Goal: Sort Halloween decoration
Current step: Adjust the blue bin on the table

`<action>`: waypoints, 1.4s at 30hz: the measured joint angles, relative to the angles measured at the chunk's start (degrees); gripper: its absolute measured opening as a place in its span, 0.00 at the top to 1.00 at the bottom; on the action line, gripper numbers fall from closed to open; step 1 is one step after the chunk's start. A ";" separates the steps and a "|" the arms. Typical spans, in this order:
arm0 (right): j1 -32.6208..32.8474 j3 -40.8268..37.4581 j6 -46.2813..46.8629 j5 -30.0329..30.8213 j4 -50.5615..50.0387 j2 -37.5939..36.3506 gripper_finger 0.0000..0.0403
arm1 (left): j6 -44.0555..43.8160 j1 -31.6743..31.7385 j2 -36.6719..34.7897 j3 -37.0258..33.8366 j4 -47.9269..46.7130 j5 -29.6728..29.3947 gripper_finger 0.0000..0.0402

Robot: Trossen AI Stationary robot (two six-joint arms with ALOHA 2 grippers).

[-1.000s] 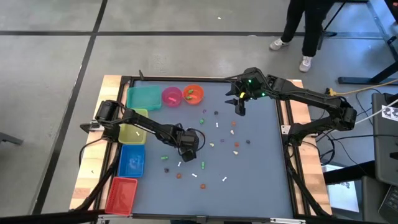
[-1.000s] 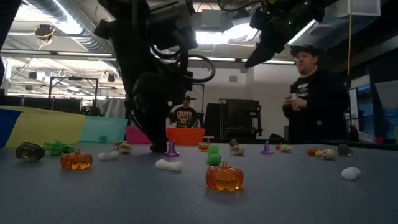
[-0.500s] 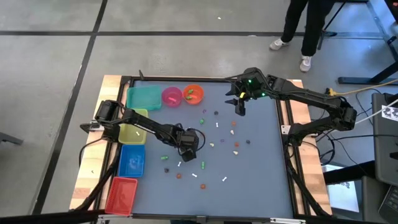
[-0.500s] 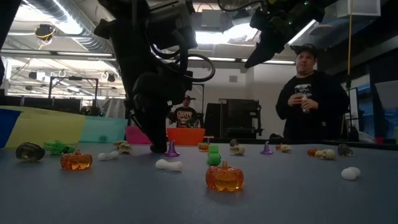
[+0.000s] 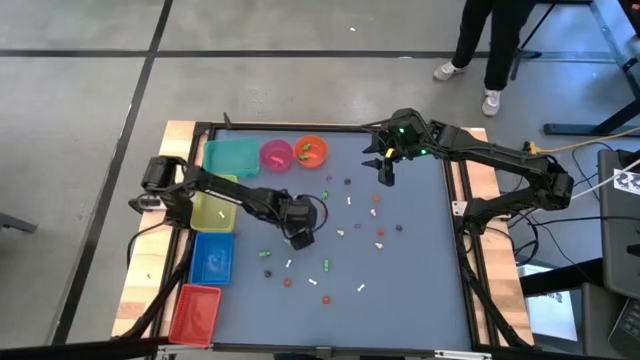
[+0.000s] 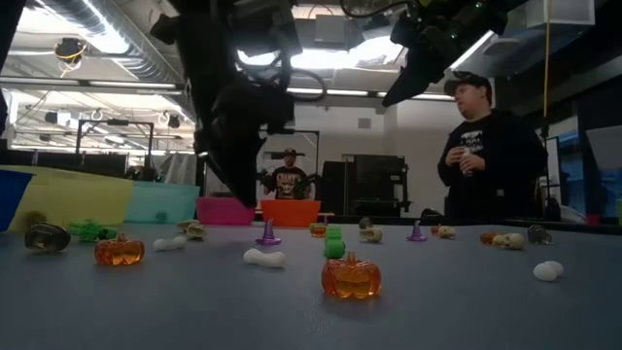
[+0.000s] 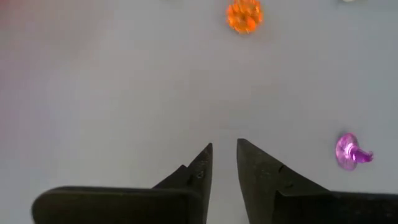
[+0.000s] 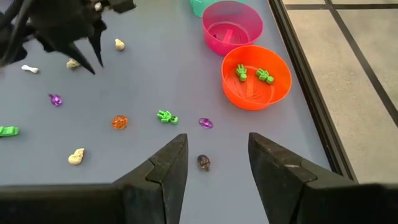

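Note:
The Halloween decoration lies scattered on the grey table (image 5: 420, 280): an orange pumpkin (image 6: 351, 277), a white bone (image 6: 264, 258), a purple witch hat (image 6: 267, 233) and several more. My left gripper (image 5: 299, 236) hangs above the table's middle, pointing steeply down. In its wrist view its fingers (image 7: 224, 155) stand narrowly open over bare table, with the purple hat (image 7: 351, 151) off to one side and a pumpkin (image 7: 244, 15) farther off. My right gripper (image 8: 214, 155) waits open, high over the far right part, above a dark trinket (image 8: 204, 163).
Along the left edge stand a teal bin (image 5: 232, 156), a yellow bin (image 5: 212, 212), a blue bin (image 5: 212, 258) and a red bin (image 5: 195, 312). A pink bowl (image 5: 276, 154) and an orange bowl (image 5: 311, 150) holding green trinkets sit at the far edge. People stand beyond the table.
My left gripper has risen from the table top beside the purple witch hat and now hangs well above it. The hat stays on the table where it was. My right arm has kept still.

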 joint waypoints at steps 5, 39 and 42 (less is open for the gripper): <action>0.01 0.00 -0.02 -0.01 -0.02 0.00 0.58 | 0.05 1.13 -2.80 0.00 -2.26 0.15 0.87; 0.01 0.00 -0.02 0.00 -0.02 0.00 0.58 | 7.00 -1.69 -3.82 0.09 -23.94 20.04 0.55; 0.02 0.00 -0.02 0.00 -0.02 0.00 0.58 | 5.75 -1.65 -3.82 0.09 -27.69 20.06 0.55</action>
